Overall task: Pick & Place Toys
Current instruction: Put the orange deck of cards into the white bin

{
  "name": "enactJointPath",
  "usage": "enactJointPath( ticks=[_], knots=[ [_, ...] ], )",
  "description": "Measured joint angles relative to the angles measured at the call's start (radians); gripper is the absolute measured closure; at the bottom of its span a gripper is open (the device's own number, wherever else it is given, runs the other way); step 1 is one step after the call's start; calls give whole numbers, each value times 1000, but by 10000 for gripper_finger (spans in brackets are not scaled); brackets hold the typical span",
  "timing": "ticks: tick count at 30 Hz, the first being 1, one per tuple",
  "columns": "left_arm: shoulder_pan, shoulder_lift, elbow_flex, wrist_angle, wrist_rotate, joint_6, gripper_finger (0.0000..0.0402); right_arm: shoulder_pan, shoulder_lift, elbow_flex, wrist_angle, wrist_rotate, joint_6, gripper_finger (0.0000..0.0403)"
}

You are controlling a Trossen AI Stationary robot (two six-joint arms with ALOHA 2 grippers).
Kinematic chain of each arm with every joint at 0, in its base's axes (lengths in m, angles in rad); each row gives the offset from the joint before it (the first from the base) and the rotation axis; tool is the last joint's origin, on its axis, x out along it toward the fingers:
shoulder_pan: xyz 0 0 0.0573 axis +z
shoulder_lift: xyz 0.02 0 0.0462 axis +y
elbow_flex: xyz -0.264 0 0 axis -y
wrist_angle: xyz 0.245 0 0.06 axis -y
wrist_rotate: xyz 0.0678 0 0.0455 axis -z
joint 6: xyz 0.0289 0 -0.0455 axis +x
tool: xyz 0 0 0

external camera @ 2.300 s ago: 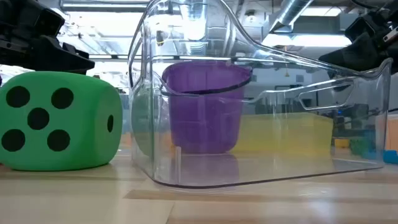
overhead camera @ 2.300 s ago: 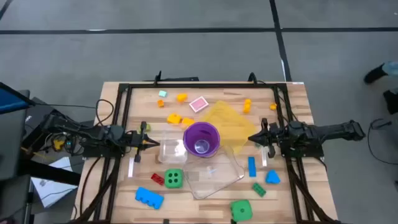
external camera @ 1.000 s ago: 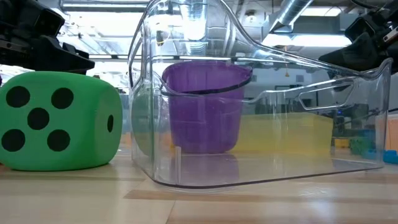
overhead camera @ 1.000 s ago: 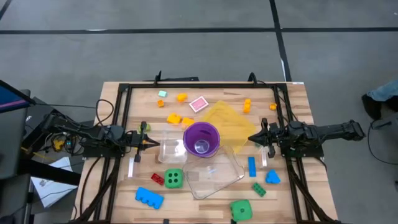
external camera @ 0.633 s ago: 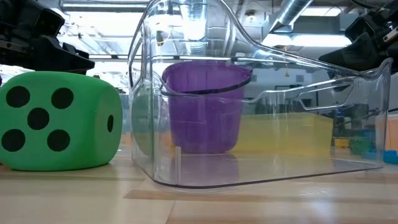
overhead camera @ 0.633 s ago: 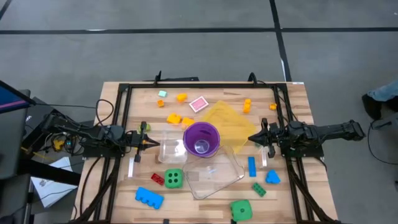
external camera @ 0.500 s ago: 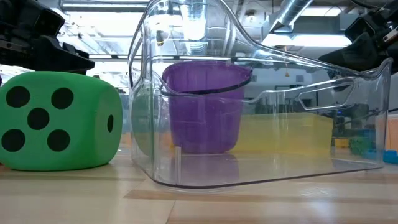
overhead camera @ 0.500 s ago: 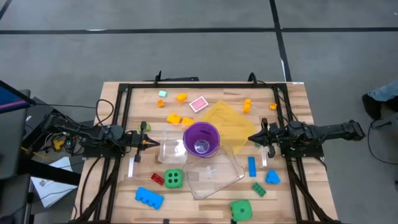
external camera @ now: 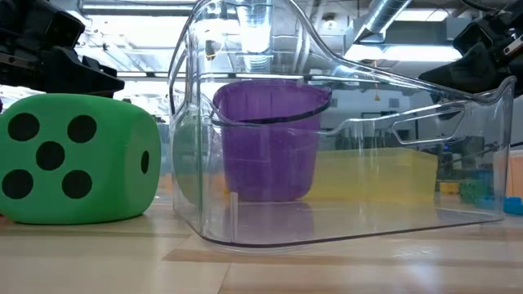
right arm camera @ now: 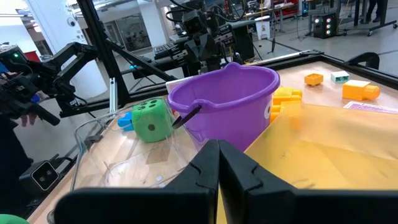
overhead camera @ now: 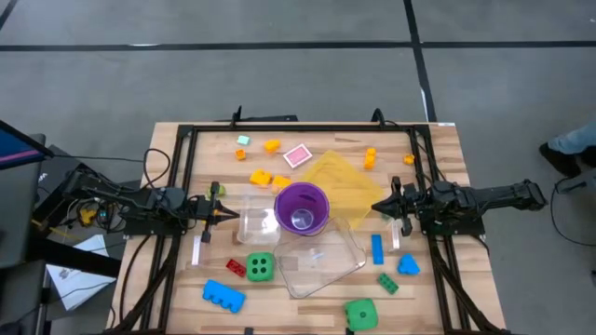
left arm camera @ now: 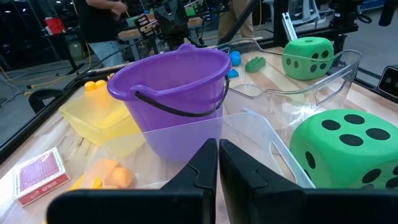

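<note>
Toys lie scattered on the wooden table: a green dotted die beside a red brick, a blue brick, a second green die, blue pieces and a green brick at the right, and orange bits at the back. My left gripper hangs shut at the table's left, pointing level toward the purple cup. My right gripper hangs shut at the right, over the yellow tray. Neither holds anything.
A large clear tub stands in front of the purple cup and a smaller clear tub at its left, just ahead of my left fingers. A pink card lies at the back. A black frame rims the table.
</note>
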Motion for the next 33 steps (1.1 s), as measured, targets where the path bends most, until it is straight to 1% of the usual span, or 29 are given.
enactJointPath(
  ticks=[11, 13, 15, 18, 20, 24, 26, 30, 33],
  knots=[
    [0, 0, 0, 0, -1, 21, 389, 0, 0, 0, 0, 0, 0, 403],
    [0, 0, 0, 0, -30, 22, 389, 0, 0, 0, 0, 0, 0, 403],
    [0, 0, 0, 3, -88, 18, 389, 0, 0, 0, 0, 0, 0, 403],
    [0, 0, 0, 49, -145, -18, 389, 0, 0, 0, 0, 0, -2, 403],
    [0, 0, 0, 86, -178, -29, 389, 0, 0, 0, 1, 1, -31, 403],
    [0, 0, 0, 201, -209, -56, 389, 0, 0, -2, 22, 5, -90, 403],
    [0, 0, 0, 268, -211, -60, 389, 0, 0, -2, 83, 7, -34, 403],
    [0, 0, 0, 472, -210, -76, 389, -6, 0, -2, 264, 7, 101, 403],
    [0, 0, 0, 663, -211, -161, 389, -6, 0, -2, 442, 7, 182, 403]
  ],
)
